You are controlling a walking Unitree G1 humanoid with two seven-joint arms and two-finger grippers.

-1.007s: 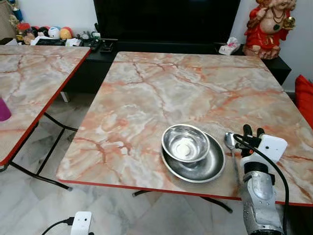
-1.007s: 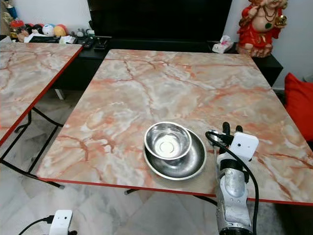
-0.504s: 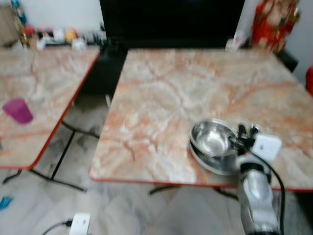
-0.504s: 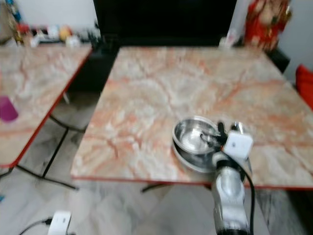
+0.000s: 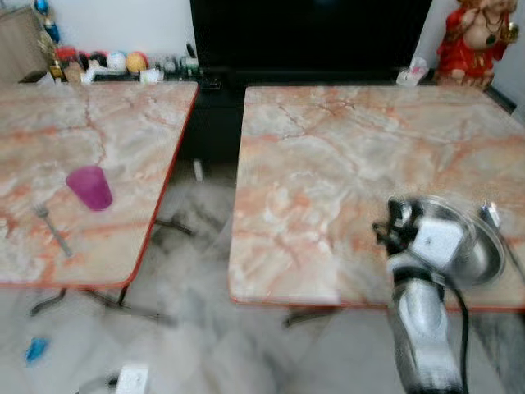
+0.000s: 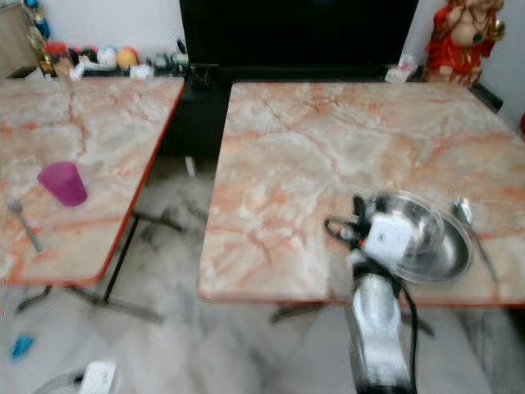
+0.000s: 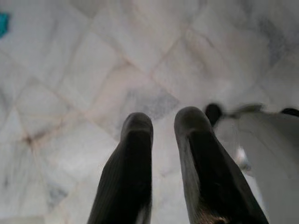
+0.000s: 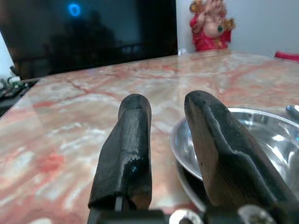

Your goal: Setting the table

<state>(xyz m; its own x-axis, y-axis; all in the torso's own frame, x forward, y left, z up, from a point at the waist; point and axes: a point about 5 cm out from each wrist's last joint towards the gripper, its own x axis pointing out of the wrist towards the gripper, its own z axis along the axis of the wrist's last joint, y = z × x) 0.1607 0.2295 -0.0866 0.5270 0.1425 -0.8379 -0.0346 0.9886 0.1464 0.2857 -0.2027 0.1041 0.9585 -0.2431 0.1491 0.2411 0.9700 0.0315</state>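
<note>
Two marble-patterned benches are standing before a dark television, the near bench carrying a steel bowl nested in a steel plate, with a spoon beyond them. My right gripper is hovering, fingers parted and holding nothing, just beside the bowl's rim. The other bench is bearing a purple cup and a fork. My left gripper, slightly parted and unladen, is hanging over the pale floor.

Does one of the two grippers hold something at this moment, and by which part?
Nothing is held. The right gripper is open above the table beside the steel bowl; the left gripper hangs open over the floor.
</note>
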